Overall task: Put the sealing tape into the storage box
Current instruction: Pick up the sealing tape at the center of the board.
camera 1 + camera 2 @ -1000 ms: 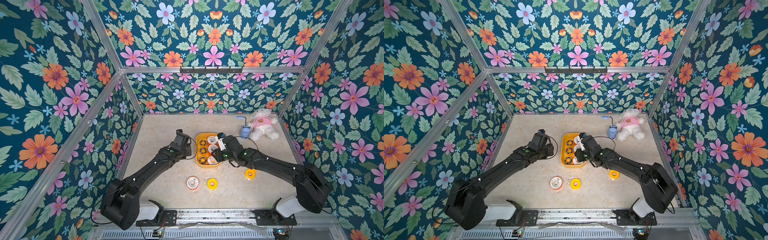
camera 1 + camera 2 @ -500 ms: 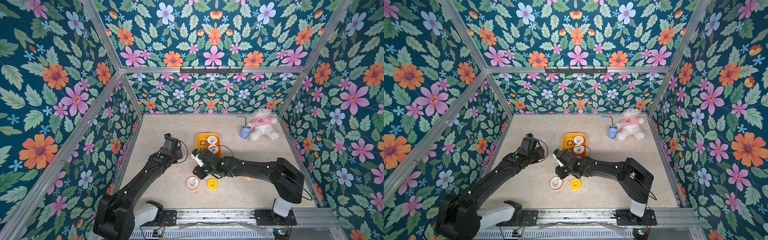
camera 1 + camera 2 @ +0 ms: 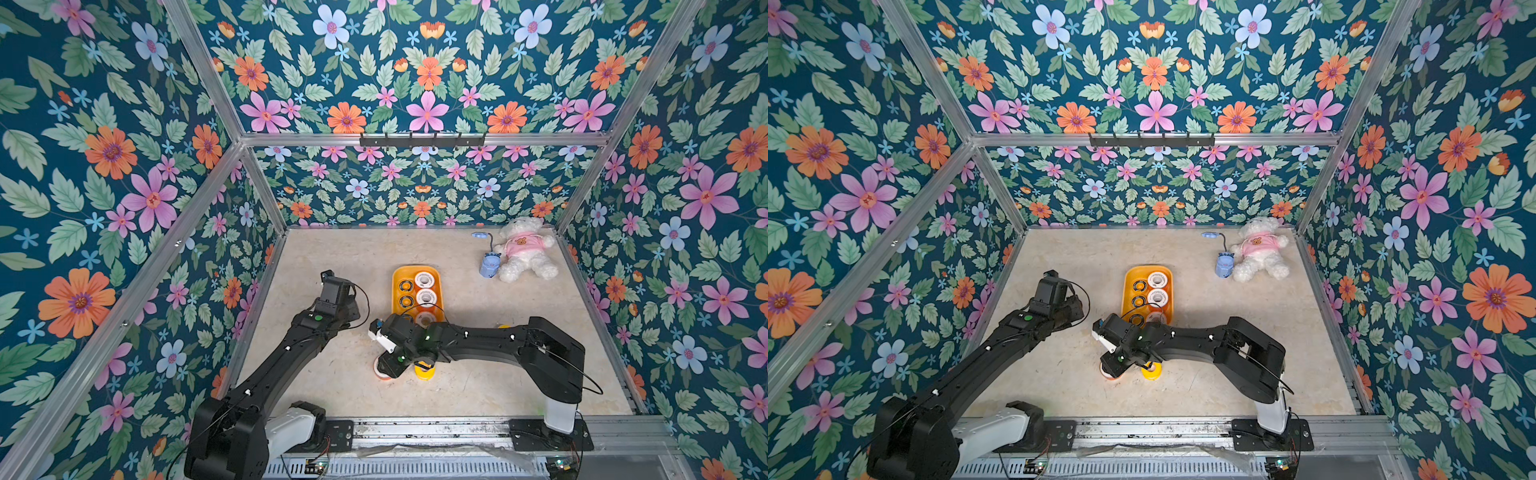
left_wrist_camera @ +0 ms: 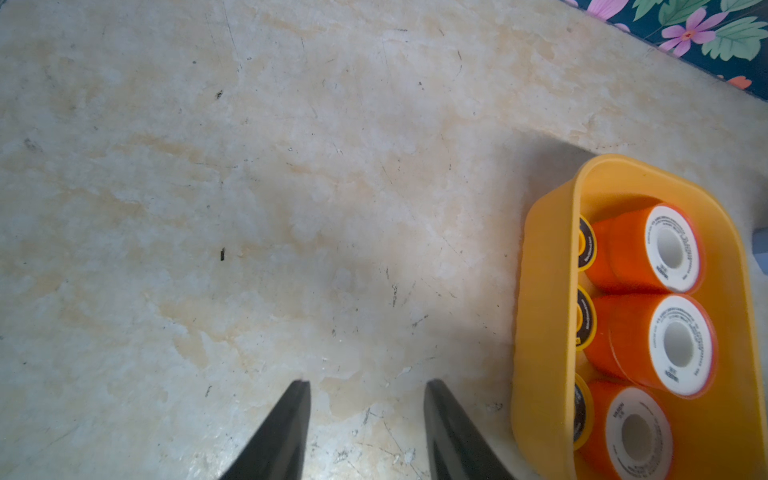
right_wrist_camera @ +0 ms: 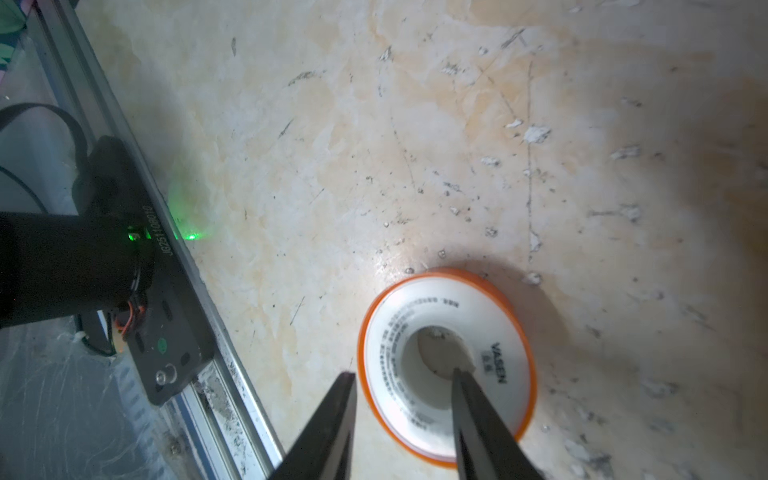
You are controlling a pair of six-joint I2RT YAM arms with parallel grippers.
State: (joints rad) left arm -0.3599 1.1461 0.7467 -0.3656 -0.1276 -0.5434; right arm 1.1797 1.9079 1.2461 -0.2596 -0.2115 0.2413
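The right tool (image 5: 402, 372) is hanging low over a white roll (image 5: 498, 328) (image 3: 380, 374) (image 3: 1106, 375) with an orange rim. This roll is lying flat on the table (image 5: 374, 145), near the front rail. The tool's 2 fingers are standing spread, 1 tip just outside the orange rim and the other over the roll's middle hole. They are straddling the roll's wall without pinching it, and I cannot tell whether either tip is touching it. In both top views the right arm is hiding most of this roll, and a yellow roll (image 3: 424, 372) (image 3: 1152, 372) is lying just beside it on the table.

The left tool (image 4: 368, 384) is hovering over bare table with its fingers spread and nothing between them. The box (image 4: 540, 311) (image 3: 409, 272) (image 3: 1138, 272) is sitting off to one side of it, clear of the fingers. In both top views the box is sitting near the middle of the table, apart from the 2 loose rolls. It is holding 3 black-and-yellow rings (image 4: 586, 249) in 1 row and 3 white-faced rolls (image 4: 669, 249) with orange sides in the other. The right arm is partly covering the box's near end in the top views.

A teddy bear (image 3: 523, 249) in a pink shirt is lying at the far right corner, with a blue gadget (image 3: 489, 264) just beside it.
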